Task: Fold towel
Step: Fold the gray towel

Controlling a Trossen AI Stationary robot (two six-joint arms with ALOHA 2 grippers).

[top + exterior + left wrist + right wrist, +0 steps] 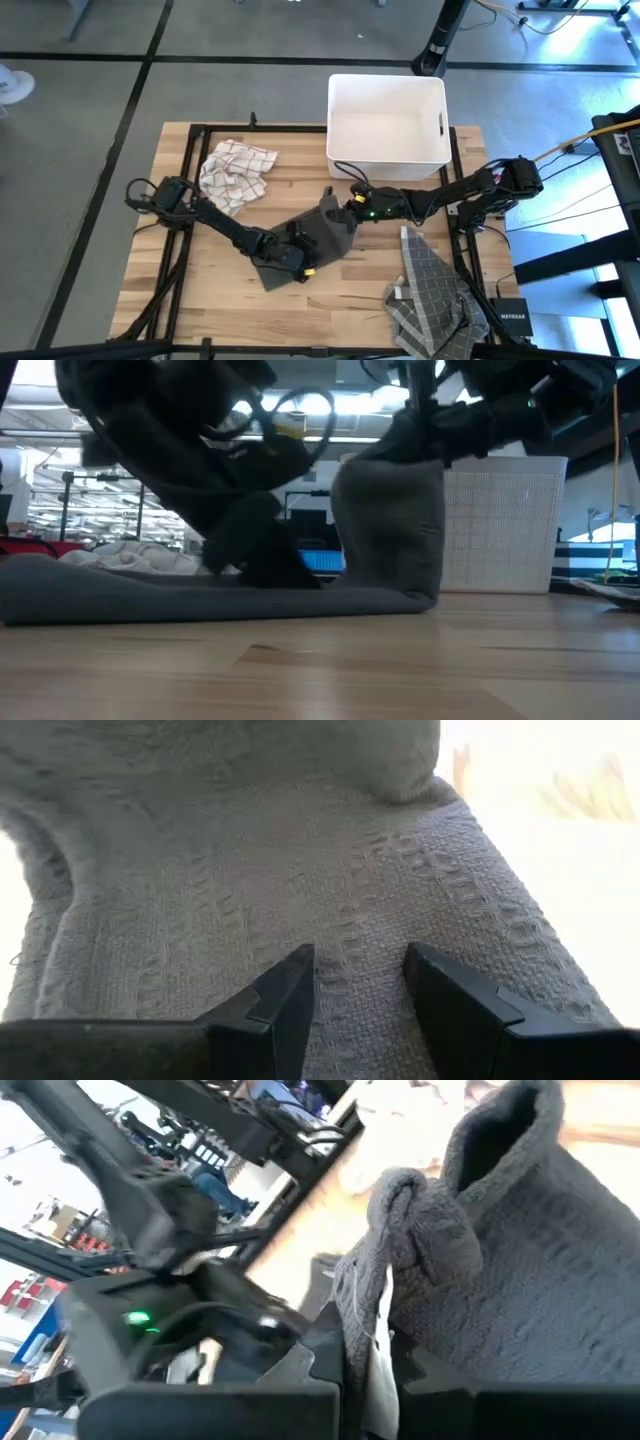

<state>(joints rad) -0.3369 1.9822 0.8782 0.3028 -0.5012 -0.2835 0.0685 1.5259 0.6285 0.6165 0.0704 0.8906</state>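
A dark grey towel [312, 238] lies mid-table. Its near part is flat on the wood and its far right corner is raised. My right gripper [350, 205] reaches in from the table's right and is shut on that raised corner. From there the cloth hangs as an upright flap [390, 520] down to the flat part. My left gripper [303, 268] comes from the left, slanting down. It is open, with both fingers low over the towel's flat near part [360, 900]. My left gripper has its open fingertips [290, 1005] right at the towel's flat surface, slanting down from the table's left; I cannot tell whether they touch it. My right gripper pinches a bunched fold at the towel's far right corner [385, 1270] between its two fingers, coming nearly level from the table's right. The corner is lifted clear, and the cloth hangs slack below it onto the part lying on the table.
A white bin [388, 118] stands at the far edge, just behind the right gripper. A white checked cloth [236, 172] lies crumpled at the far left. A grey grid-patterned cloth [432, 292] lies at the near right corner. Bare wood shows along the near edge.
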